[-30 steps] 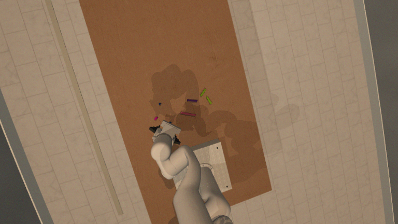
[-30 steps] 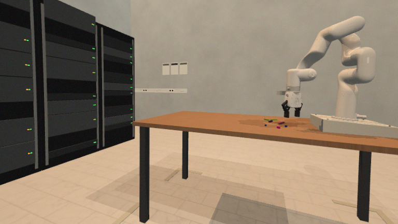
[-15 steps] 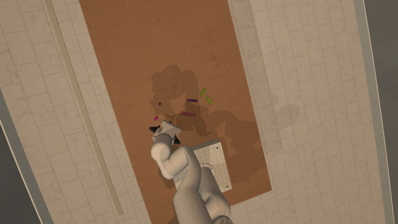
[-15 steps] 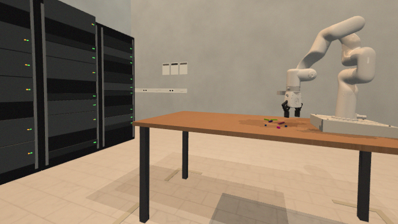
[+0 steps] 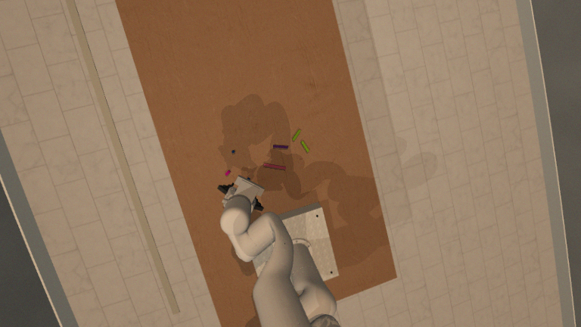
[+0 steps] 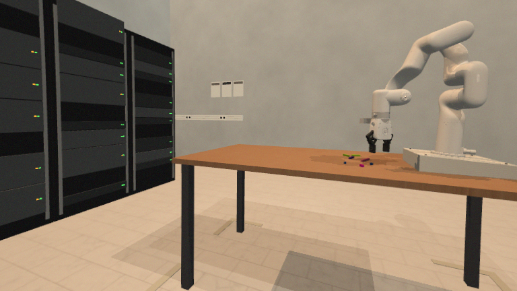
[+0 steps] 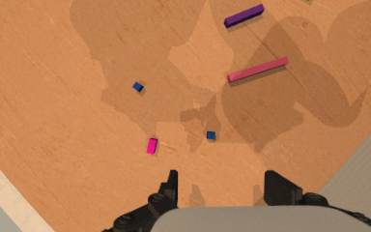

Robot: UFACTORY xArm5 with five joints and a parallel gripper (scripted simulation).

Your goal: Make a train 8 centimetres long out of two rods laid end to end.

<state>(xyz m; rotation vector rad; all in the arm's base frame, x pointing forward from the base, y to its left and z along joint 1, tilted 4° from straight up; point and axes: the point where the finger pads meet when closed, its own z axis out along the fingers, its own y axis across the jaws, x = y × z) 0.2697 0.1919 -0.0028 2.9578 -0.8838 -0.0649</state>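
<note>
My gripper [image 7: 220, 185] is open and empty, hanging above the brown table; it also shows in the overhead view [image 5: 240, 196] and the side view [image 6: 379, 145]. In the wrist view a short magenta rod [image 7: 152, 145] lies flat just ahead of the left finger. A blue cube [image 7: 211, 135] lies ahead between the fingers, and a second blue cube [image 7: 138, 87] lies farther off to the left. A long pink rod [image 7: 258, 70] and a purple rod [image 7: 243, 15] lie farther ahead on the right. All lie apart from each other. Overhead, the magenta rod [image 5: 228, 172] and the purple rod [image 5: 280, 146] are far apart.
Two lime rods [image 5: 296, 135] [image 5: 305, 146] lie beyond the purple rod, angled to each other with a gap between them. The arm's pale base plate [image 5: 306, 238] sits on the table behind the gripper. The table's left edge [image 7: 14, 203] is close on the left.
</note>
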